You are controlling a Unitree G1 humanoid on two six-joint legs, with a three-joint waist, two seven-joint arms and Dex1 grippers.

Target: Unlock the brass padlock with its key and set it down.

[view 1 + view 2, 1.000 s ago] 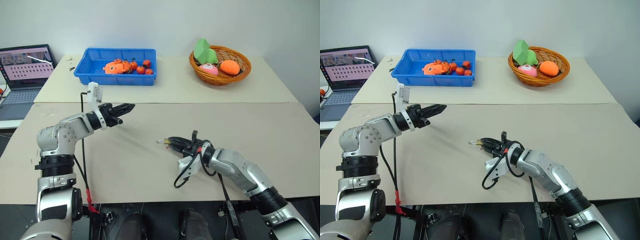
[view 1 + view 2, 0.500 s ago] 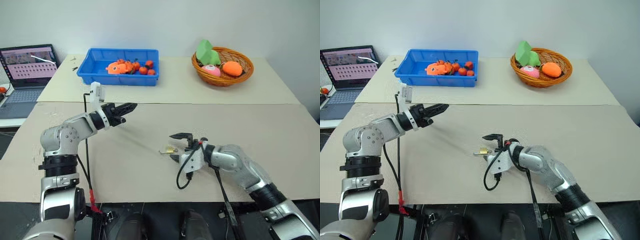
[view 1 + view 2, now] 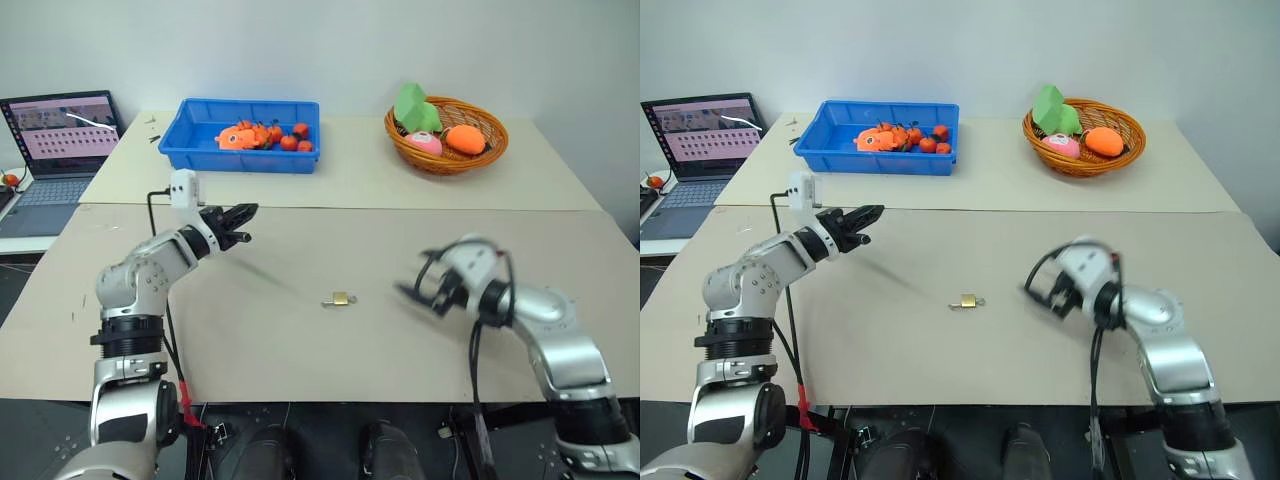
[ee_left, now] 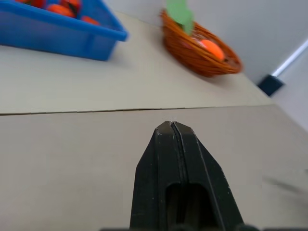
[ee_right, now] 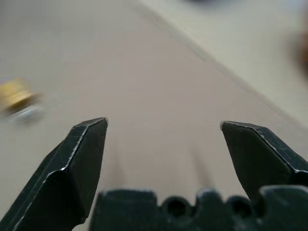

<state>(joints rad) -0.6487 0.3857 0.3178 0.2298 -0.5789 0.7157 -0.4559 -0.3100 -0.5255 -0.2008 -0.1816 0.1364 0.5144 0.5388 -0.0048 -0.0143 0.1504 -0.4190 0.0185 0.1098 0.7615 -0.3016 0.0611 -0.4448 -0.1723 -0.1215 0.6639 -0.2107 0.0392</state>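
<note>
Right gripper (image 3: 1048, 292), now wide open and empty, is pulling away; brass padlock (image 3: 967, 301) is lying released, well apart to its left. Left gripper (image 3: 869, 213) is staying shut, holding nothing visible. Set-down looks done.

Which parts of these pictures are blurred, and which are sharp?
In the left eye view the right hand is smeared by motion, while the brass padlock and left hand are crisp. In the right wrist view the padlock is a soft gold blur. In the left wrist view the basket is out of focus.
</note>
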